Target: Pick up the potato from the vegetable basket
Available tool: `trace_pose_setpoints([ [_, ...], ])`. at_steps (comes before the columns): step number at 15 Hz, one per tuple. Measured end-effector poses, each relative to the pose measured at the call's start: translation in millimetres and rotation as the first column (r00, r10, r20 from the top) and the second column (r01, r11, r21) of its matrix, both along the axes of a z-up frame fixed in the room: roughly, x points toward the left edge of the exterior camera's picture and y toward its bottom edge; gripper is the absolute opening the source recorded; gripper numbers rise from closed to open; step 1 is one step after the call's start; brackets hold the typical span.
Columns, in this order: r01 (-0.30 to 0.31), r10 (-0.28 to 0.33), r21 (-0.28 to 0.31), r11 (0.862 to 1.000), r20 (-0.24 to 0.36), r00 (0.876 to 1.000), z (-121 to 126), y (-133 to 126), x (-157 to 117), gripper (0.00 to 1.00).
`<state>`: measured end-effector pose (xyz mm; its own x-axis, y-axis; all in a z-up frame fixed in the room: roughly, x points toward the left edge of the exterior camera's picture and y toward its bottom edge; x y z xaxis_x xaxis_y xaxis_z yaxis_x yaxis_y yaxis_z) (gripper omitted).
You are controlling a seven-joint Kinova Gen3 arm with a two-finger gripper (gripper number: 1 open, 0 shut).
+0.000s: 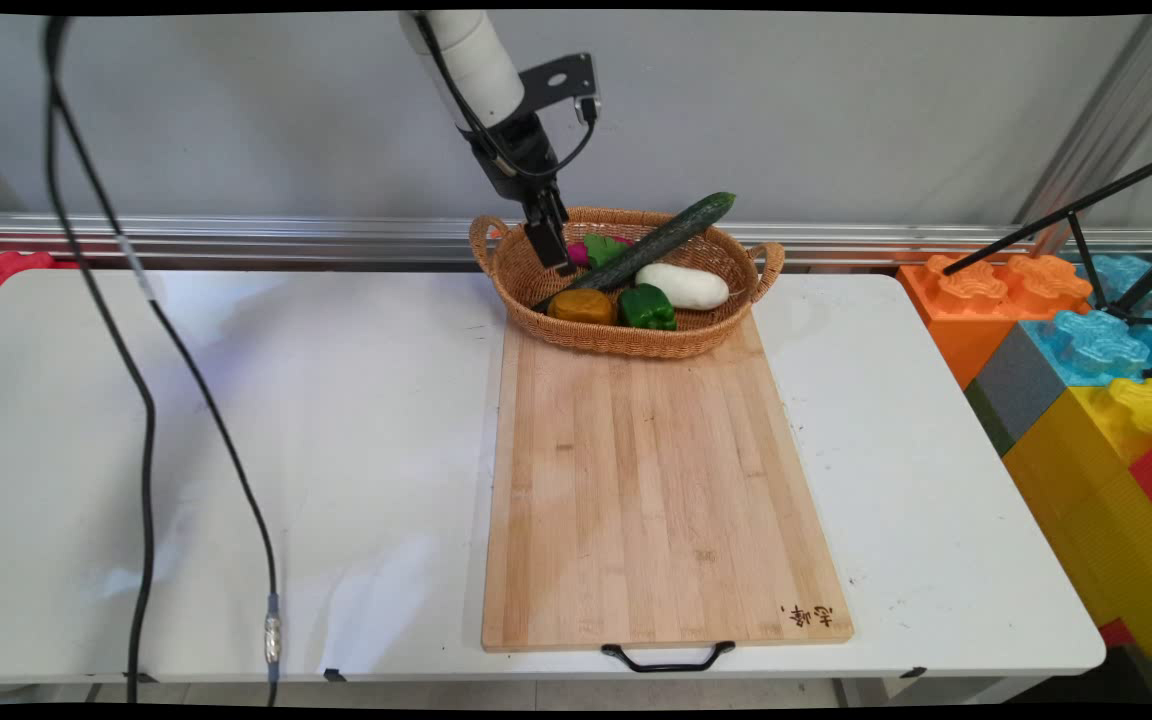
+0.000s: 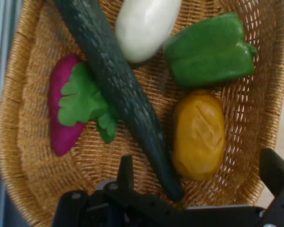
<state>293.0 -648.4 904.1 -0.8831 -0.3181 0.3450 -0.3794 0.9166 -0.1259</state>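
Now tool (image 2: 199,175) hovers open-fingered over cucumber (image 2: 118,90) in basket (image 2: 23,156).

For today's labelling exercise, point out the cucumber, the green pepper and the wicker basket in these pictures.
cucumber (image 2: 118,90), hand view, middle of its dark bumpy body.
green pepper (image 2: 209,49), hand view, centre of its glossy side.
wicker basket (image 1: 626,342), main view, near outer wall.

Basket (image 1: 626,340) crowded, cucumber (image 1: 651,245) lying diagonally across it; cutting board (image 1: 656,480) on the near side unobstructed.
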Motion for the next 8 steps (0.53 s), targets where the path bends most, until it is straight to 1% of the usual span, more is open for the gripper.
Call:
trace_pose_setpoints([
  [4,0.016,-0.017,0.062,0.998,0.004,1.000,-21,-19,-3,1.00],
  [8,0.031,-0.032,0.119,0.992,0.005,0.999,-45,-34,-8,1.00],
])
